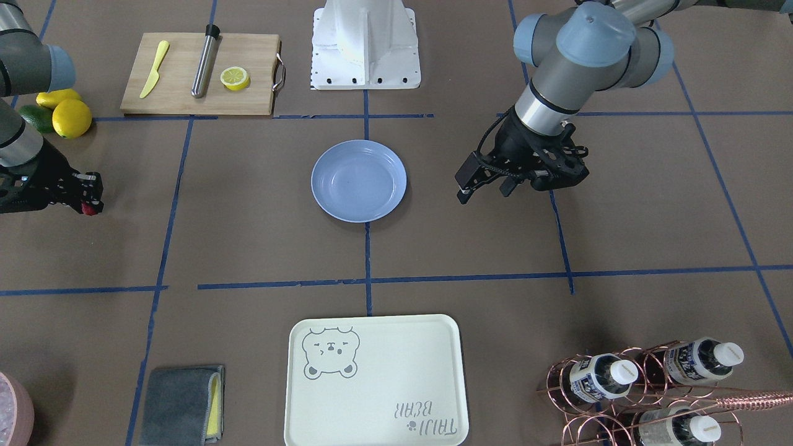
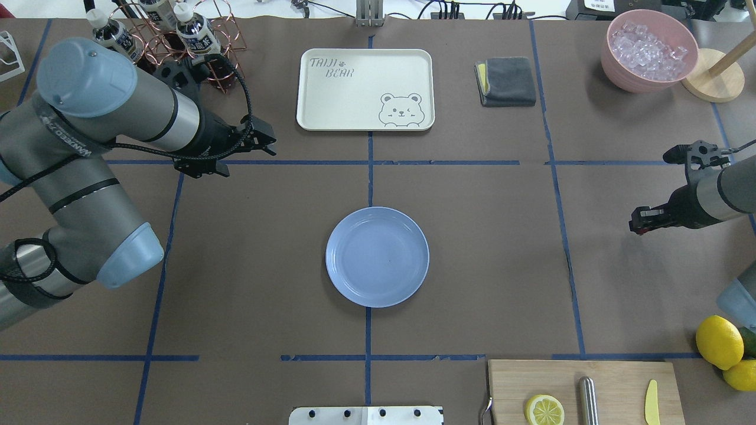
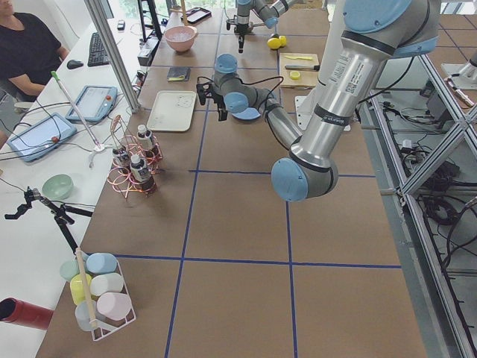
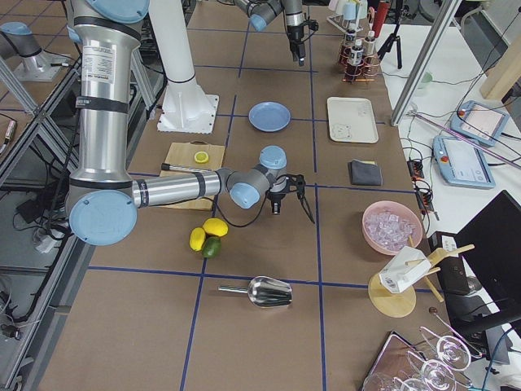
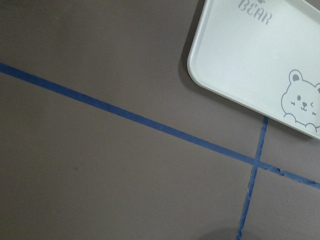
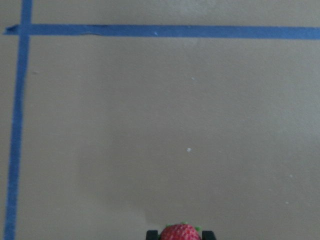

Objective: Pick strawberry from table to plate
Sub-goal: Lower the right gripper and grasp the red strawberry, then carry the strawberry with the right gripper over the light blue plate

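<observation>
Strawberry (image 6: pixel 179 232): at the bottom edge of the right wrist view, a red, seeded top peeps up between two black fingertips. In the front-facing view it is the red speck at the far left edge, well apart from the plate.
Right pincer (image 1: pixel 90 202): far left, mid-height, pressed onto the strawberry. A shadow on the brown paper suggests the berry rides clear of the desk (image 1: pixel 248 235).
Handling: likely feather-light and, as a toy, fairly firm. It is small, rounded and probably slick, so a hard squeeze could squirt it out. The best hold is judged to be across the widest part of the body, as it seems taken now, with modest pressure.
Plate (image 1: pixel 359 181): dead centre, light blue, glossy and bare, on a single tape line.
Left pincer (image 1: pixel 486 191): right of centre, near the plate but not touching it, fingers spread and holding nothing, hovering above the desk.
Next: a carry rightward across the frame to the plate, then a low release so the berry does not roll over the shallow rim.
</observation>
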Controlling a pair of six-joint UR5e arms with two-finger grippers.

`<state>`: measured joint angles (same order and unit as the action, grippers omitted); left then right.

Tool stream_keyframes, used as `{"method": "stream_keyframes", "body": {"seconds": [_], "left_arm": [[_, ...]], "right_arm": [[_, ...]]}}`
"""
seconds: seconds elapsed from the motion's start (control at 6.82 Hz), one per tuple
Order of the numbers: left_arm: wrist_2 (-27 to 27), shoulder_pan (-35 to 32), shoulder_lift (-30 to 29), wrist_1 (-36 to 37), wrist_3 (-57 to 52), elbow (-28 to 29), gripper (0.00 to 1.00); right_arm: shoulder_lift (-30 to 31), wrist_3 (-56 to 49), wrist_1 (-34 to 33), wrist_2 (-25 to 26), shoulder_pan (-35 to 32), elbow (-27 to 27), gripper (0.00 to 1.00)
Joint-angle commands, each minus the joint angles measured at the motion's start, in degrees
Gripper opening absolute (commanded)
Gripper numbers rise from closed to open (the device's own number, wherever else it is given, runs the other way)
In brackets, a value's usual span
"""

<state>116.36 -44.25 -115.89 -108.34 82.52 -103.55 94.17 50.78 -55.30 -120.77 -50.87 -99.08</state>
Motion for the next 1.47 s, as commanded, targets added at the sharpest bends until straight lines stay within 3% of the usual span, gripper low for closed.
{"method": "stream_keyframes", "body": {"seconds": [0.0, 0.44, 1.03, 1.32], "left_arm": [[0.0, -2.8, 5.0, 0.8, -10.0, -1.2, 1.0], [2.2, -10.2, 13.5, 0.7, -30.0, -1.4, 1.0], [5.3, -22.4, 20.3, 0.8, -52.3, 0.6, 1.0], [5.4, -23.6, 20.9, 0.7, -54.2, 1.3, 1.0]], "right_arm": [[-7.1, 3.1, -2.9, -1.6, 0.5, -1.8, 0.0], [-27.7, 15.4, -18.6, -0.4, 9.2, -1.8, 0.0], [-37.6, 17.9, -29.3, 16.1, 24.0, -0.5, 0.0], [-42.4, 18.0, -29.5, 17.5, 26.0, 5.2, 0.0]]}}
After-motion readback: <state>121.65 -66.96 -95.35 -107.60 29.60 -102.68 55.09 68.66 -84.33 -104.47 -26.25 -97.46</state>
